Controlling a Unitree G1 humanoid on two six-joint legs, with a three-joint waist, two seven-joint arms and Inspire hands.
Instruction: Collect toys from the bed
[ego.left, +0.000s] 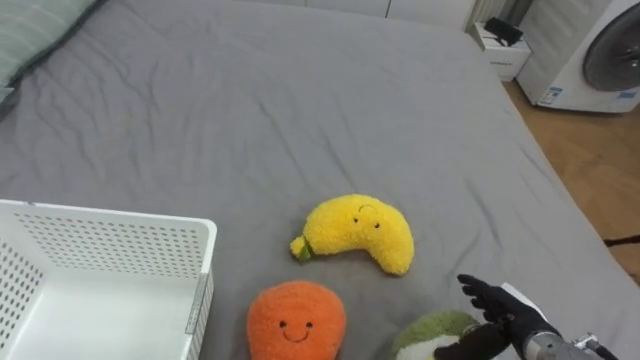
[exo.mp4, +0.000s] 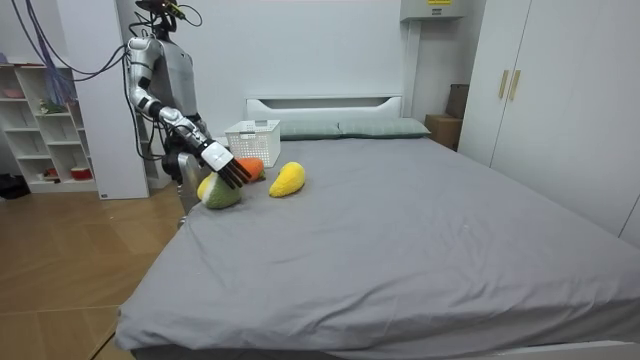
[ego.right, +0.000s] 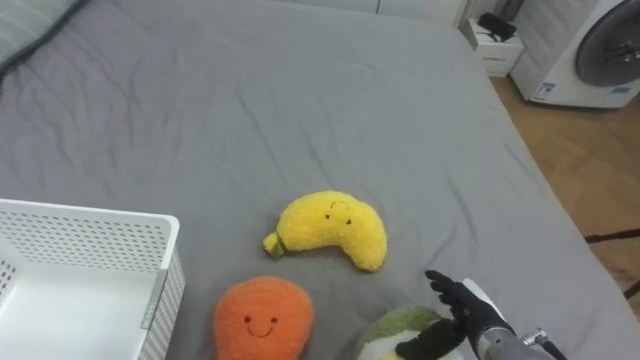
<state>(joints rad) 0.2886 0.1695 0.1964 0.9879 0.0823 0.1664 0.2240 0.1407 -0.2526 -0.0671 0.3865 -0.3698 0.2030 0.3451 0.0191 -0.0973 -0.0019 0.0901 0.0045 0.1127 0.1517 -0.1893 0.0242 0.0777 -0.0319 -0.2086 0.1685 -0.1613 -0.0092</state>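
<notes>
Three plush toys lie on the grey bed (ego.left: 300, 110): a yellow banana (ego.left: 362, 231) in the middle, an orange fruit (ego.left: 296, 321) nearer me, and a green round one (ego.left: 432, 336) at the bottom right. My right hand (ego.left: 503, 309) comes in from the lower right with straight, spread fingers. It is still moving above the green toy's right side. The white basket (ego.left: 110, 244) stands at the lower left with nothing in the part I see. In the room view I stand at the bedside, right hand (exo.mp4: 228, 169) stretched over the green toy (exo.mp4: 221, 193).
The bed's right edge runs close to my right hand, with wooden floor (ego.left: 600, 170) beyond it. A washing machine (ego.left: 590, 55) and a small white stand (ego.left: 503, 48) sit at the far right. A striped pillow (ego.left: 35, 35) lies at the upper left.
</notes>
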